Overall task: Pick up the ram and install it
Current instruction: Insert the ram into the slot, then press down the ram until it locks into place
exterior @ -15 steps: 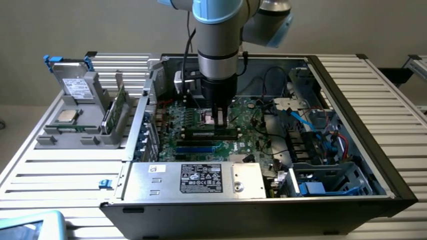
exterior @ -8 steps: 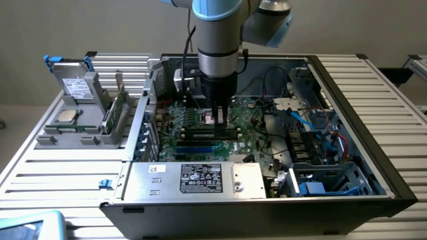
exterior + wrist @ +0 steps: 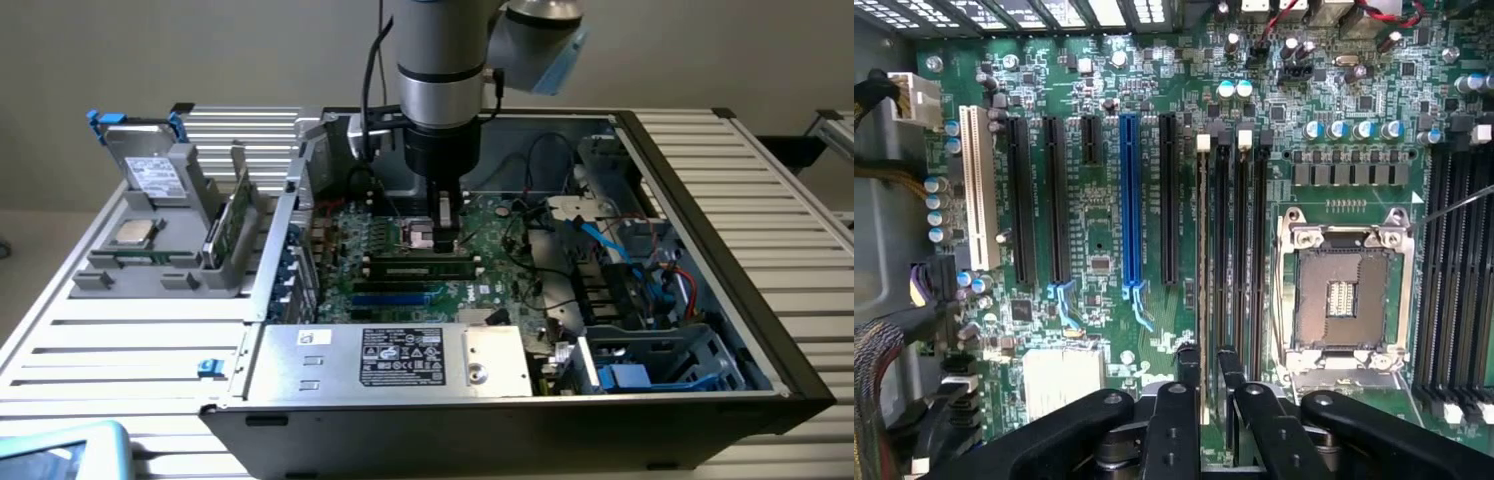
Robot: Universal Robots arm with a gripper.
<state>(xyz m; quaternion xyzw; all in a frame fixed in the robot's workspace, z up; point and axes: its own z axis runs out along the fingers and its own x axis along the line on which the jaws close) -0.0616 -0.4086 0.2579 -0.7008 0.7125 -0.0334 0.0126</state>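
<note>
Ram sits edge-up in the farthest black slot of the bank beside the square, metal-framed CPU socket: a thin green strip, with a white latch at its far end. Jaws slightly spread. The matte black fingers straddle the stick near one end, with a sliver of gap on one side; can't tell if the other side touches. Glossy green motherboard lies inside the open dark steel case, on the ribbed metal worktop.

The DELL logo on the motherboard can be read; the print on the power supply label is illegible.
</note>
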